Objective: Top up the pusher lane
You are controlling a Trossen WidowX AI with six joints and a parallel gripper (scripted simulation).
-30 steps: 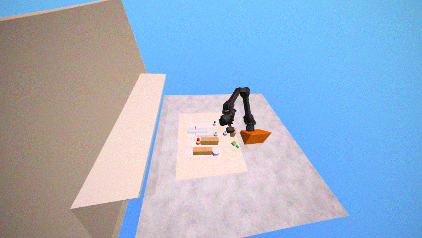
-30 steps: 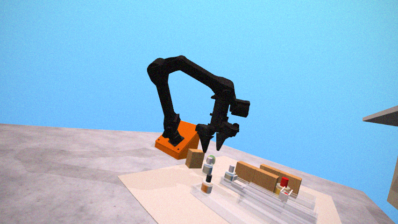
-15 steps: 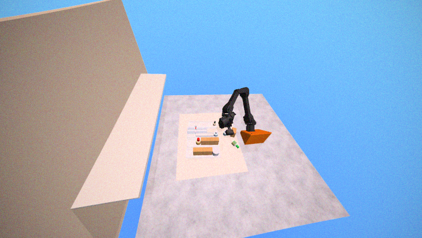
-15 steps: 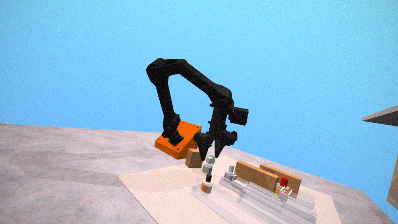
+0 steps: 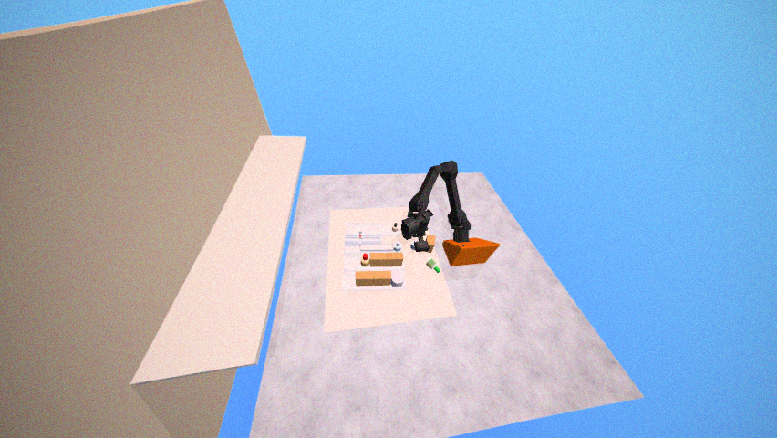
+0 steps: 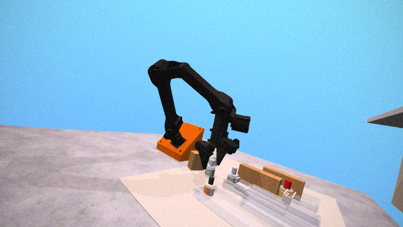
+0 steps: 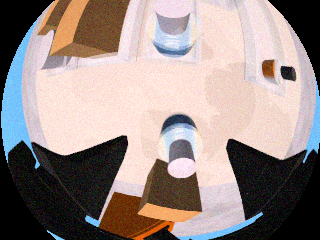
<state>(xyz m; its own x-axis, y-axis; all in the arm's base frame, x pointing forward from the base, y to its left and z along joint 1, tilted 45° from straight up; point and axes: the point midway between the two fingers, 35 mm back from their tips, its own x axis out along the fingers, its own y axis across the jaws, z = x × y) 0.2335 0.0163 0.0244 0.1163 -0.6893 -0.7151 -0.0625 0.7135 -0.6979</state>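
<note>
Between the jaws, right on their centreline, stands the loose jar [image 7: 180, 150], pale lid up, blue-grey body, upright on the tabletop [image 7: 227, 103]. The jaws are spread wide and grip nothing, one dark finger on either side of the jar with daylight to spare, so the lid can pass between them. Straight ahead of the jaws is its twin, the lane jar [image 7: 172, 27], standing in the clear sprung lane [image 7: 200, 60], so the match looks right. Just behind the loose jar, crowding the wrist side, sits a brown block [image 7: 170, 194]; I'd say that is why the approach is from above. Off to the jaws' right an orange jar [image 7: 270, 70] with a black cap sits in another lane: the wrong one. The exterior view shows the jaws [image 6: 213, 157] already down on either side of the jar's lid [image 6: 211, 162].
</note>
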